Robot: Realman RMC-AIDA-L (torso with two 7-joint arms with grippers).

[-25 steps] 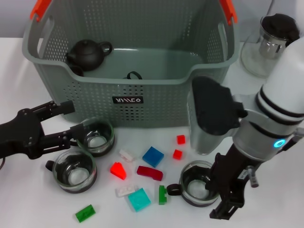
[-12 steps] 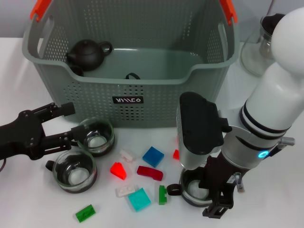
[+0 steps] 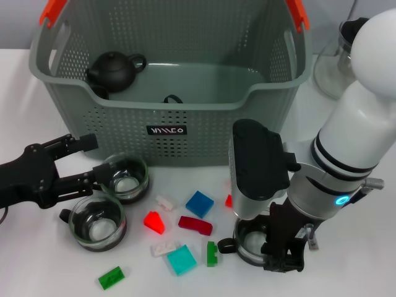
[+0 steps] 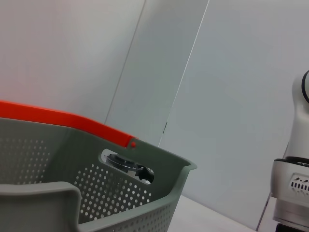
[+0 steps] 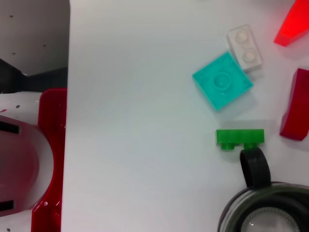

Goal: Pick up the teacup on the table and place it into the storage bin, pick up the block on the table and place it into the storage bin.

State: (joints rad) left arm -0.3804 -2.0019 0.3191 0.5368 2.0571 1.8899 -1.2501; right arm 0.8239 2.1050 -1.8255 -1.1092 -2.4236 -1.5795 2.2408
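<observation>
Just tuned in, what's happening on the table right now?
The right pincer is down over the rightmost teacup, apparently going for a grasp; nothing is lifted yet. The left pincer is open beside another teacup, with a third teacup just in front. Coloured blocks lie scattered on the table. The bin behind holds a dark teapot.

Lab-like test bench: plain white table (image 3: 37, 260), bare grey walls (image 4: 231, 96).
</observation>
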